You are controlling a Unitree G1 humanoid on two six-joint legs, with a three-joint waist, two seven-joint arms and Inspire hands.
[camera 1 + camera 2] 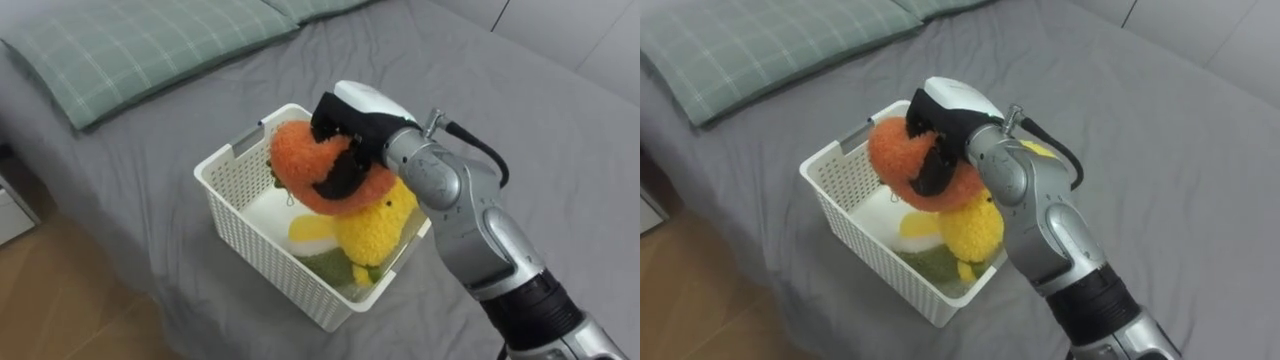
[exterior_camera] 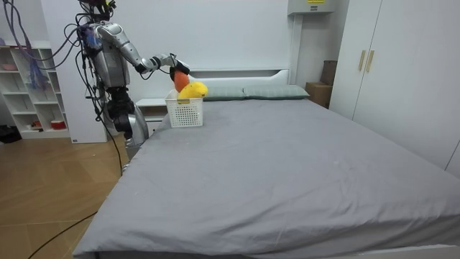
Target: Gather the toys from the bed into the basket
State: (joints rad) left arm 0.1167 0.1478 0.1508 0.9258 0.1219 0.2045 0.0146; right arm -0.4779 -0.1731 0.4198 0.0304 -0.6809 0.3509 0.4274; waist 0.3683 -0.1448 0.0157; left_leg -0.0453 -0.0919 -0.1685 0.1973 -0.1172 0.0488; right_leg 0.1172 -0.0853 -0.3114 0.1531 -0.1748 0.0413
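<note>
A white slatted basket point(image 1: 258, 252) stands on the grey bed near its head-end corner. A yellow plush toy point(image 1: 377, 228) sits inside it and sticks up above the rim. My right hand point(image 1: 356, 124) reaches in from the lower right and is shut on an orange plush toy point(image 1: 298, 163), its dark fingers curled over the toy's top. The orange toy hangs over the basket's opening and rests against the yellow one. Something greenish point(image 1: 326, 264) lies at the basket's bottom. In the room view I stand beside the bed's corner with that arm stretched over the basket point(image 2: 185, 113).
A green checked pillow point(image 1: 140, 50) lies behind the basket at the bed's head. The mattress edge drops to wooden floor point(image 1: 70, 300) at the left, with a nightstand point(image 1: 12, 212) there. Wide grey sheet point(image 1: 540, 130) spreads to the right. Wardrobes point(image 2: 388, 65) stand across the room.
</note>
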